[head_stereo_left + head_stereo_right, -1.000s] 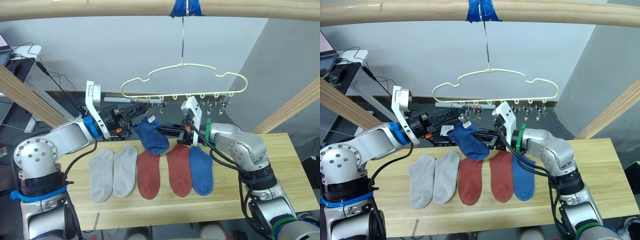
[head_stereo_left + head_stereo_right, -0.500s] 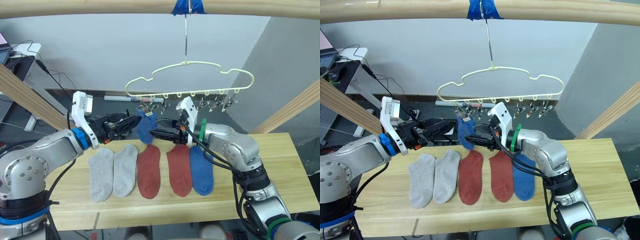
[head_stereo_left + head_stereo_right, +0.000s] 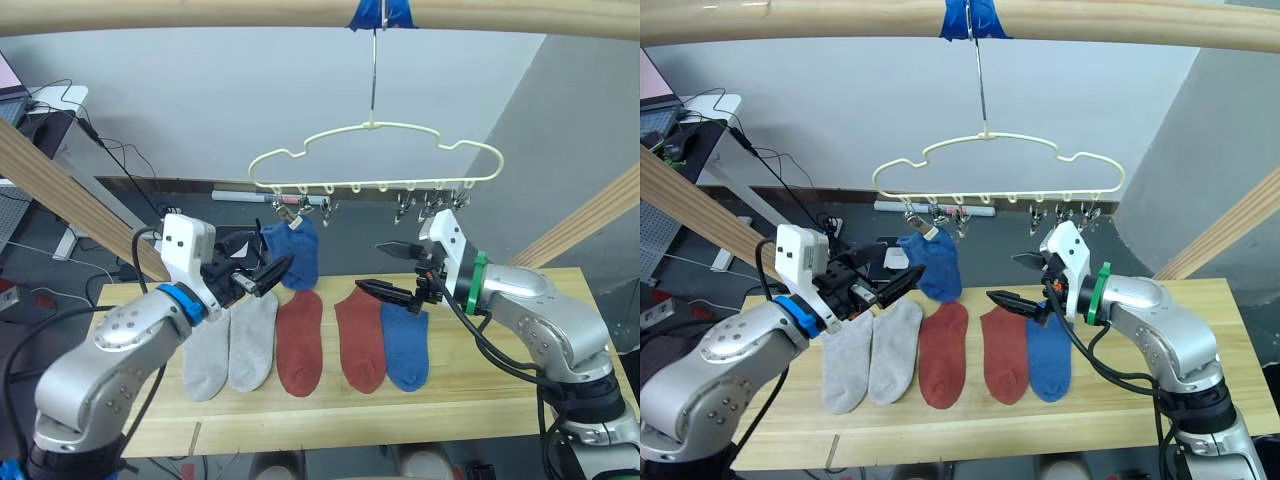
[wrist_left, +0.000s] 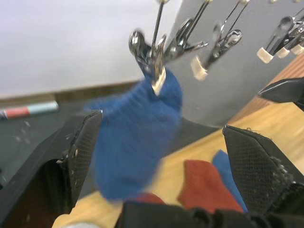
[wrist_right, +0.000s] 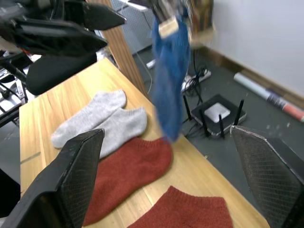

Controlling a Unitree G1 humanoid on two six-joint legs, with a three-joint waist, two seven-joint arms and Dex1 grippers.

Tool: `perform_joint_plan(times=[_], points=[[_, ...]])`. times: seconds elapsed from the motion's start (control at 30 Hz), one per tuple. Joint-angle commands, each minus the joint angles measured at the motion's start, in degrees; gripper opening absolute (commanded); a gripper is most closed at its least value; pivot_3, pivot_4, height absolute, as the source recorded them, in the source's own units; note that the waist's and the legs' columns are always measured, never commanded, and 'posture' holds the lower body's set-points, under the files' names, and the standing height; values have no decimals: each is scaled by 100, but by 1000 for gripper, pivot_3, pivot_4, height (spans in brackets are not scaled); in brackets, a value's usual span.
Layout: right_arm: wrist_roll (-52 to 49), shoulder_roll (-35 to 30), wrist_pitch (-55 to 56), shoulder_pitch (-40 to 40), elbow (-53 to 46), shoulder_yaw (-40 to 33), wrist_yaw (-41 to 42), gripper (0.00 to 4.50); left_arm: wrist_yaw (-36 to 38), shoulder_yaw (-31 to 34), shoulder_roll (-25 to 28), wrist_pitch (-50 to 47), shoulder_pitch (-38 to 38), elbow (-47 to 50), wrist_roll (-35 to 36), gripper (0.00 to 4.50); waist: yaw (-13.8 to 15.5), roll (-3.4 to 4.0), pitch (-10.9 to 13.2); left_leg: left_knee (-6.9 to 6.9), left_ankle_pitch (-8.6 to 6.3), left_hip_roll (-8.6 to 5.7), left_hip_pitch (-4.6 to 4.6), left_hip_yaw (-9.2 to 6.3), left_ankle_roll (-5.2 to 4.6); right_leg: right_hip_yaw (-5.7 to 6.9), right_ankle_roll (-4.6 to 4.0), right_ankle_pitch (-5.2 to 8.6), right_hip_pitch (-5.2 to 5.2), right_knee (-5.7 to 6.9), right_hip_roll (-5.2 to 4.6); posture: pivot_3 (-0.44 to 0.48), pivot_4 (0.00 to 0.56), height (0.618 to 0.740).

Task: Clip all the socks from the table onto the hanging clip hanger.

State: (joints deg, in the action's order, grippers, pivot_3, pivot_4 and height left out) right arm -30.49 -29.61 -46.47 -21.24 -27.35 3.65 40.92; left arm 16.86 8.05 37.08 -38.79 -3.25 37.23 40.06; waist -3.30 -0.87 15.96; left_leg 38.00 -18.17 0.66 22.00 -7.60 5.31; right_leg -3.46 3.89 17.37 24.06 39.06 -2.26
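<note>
The cream clip hanger (image 3: 375,150) hangs by its hook from the beam. One blue sock (image 3: 293,250) dangles from a metal clip (image 4: 152,61) at the hanger's left end. On the table (image 3: 500,390) lie two grey socks (image 3: 228,345), two rust red socks (image 3: 298,340) and one blue sock (image 3: 403,348) in a row. My left gripper (image 3: 265,268) is open just left of the hanging sock, not touching it. My right gripper (image 3: 392,270) is open to the sock's right, above the red and blue socks, holding nothing.
A thick wooden beam (image 3: 200,12) crosses overhead, with slanted wooden struts at left (image 3: 60,190) and right (image 3: 590,220). Several free clips (image 3: 430,205) hang along the hanger's right half. Behind the table are cables and a desk (image 3: 50,110).
The right gripper let go of the blue sock and drew back to the right. The left gripper opened wider and sank a little. The sock now hangs from the clip alone.
</note>
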Motion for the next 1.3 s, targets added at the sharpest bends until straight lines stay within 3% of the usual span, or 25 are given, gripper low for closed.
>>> perform_joint_plan(times=[0.03, 0.2, 0.3, 0.5, 1.0, 1.3], points=[[-183, -29, 7, 114, -453, -185, -130, 4463, -83, -238, -241, 398, 112, 389, -463, 4500, 3, 0, 0, 1, 0, -1, 0, 2, -1, -2, 2, -1, 0, 0, 0, -33, 272, 740], [-477, 122, -197, 56, -813, -411, -485, 4463, -312, -713, -674, 746, -70, 497, -1195, 4500, -1, 0, 0, 5, 1, -4, 1, 4, -3, -5, 5, -4, -1, 0, -1, -45, 278, 740], [-712, 163, -169, 66, -1068, -540, -567, 4500, -297, -1004, -853, 1190, -234, 399, -1763, 3932, -2, -1, 0, 5, 3, -4, 1, 5, -5, -4, 4, -4, -1, 2, 0, -53, 280, 740], [-757, 105, -51, 184, -1188, -526, -705, 4500, -1, -1285, -862, 1743, -361, -79, -2445, 2103, -7, -1, 0, 4, 2, -4, 0, 8, -8, -5, 4, -4, -3, 2, 0, -62, 285, 740], [-667, 150, 264, 390, -974, -424, -815, 4500, 437, -1158, -1463, 2312, -1330, -2053, -2730, 2103, -18, -2, 1, 10, 7, -5, 0, 5, -15, 1, 5, -8, -6, 5, 1, -77, 292, 740], [-592, 150, 423, 450, -893, -353, -876, 4500, 455, -1059, -1577, 2385, -1478, -2253, -2771, 2103, -100, -3, 1, 10, 8, -5, 0, 5, -15, 0, 5, -8, -6, 5, 0, -85, 292, 740]])
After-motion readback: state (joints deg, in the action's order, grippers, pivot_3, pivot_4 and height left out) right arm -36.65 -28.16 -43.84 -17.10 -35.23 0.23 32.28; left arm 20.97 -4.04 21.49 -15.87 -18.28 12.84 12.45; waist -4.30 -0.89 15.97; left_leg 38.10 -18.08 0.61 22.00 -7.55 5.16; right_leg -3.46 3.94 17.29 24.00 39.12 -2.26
